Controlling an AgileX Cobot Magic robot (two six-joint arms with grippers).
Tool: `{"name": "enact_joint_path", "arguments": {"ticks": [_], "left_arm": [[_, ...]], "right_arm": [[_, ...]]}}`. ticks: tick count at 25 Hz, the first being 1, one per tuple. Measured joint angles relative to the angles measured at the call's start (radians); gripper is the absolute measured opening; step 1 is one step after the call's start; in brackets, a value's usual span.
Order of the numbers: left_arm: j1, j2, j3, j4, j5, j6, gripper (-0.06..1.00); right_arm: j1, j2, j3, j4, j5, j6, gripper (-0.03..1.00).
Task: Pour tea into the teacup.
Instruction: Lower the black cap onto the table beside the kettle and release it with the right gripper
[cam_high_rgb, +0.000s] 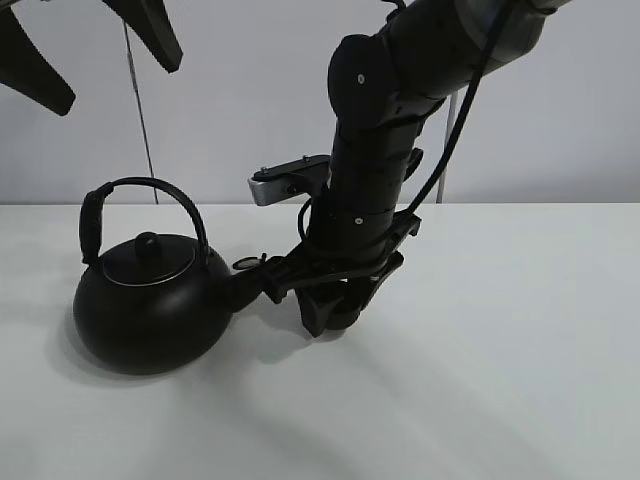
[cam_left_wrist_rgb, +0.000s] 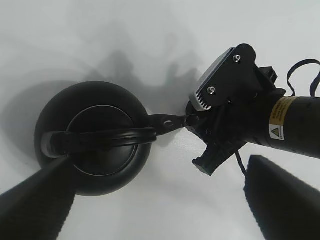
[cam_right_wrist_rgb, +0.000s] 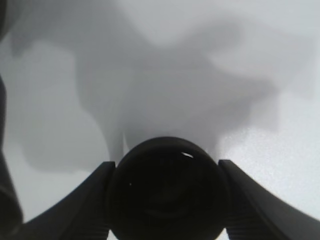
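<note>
The big round black kettle (cam_high_rgb: 150, 310) with an arched handle stands on the white table at the left; it also shows from above in the left wrist view (cam_left_wrist_rgb: 92, 137). Its spout (cam_left_wrist_rgb: 170, 122) points at my right gripper (cam_high_rgb: 335, 310), which is down at the table just right of the kettle. In the right wrist view, my right gripper (cam_right_wrist_rgb: 166, 169) is shut on the tiny round black teacup (cam_right_wrist_rgb: 167, 195), one finger on each side. The teacup is partly hidden in the exterior view. My left gripper (cam_high_rgb: 95, 50) is open and empty, high above the kettle (cam_left_wrist_rgb: 159, 160).
The white table (cam_high_rgb: 500, 380) stretches to the right and front. My right arm (cam_high_rgb: 375, 170) comes down across the middle from the upper right. A grey wall stands behind the table's far edge.
</note>
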Motion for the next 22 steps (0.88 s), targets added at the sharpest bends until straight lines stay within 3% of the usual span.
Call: {"name": "enact_joint_path", "arguments": {"ticks": [22], "left_arm": [[0.000,0.000,0.000,0.000,-0.002,0.000,0.66]], "right_arm": [[0.000,0.022,-0.005,0.027,0.003,0.022,0.40]]}}
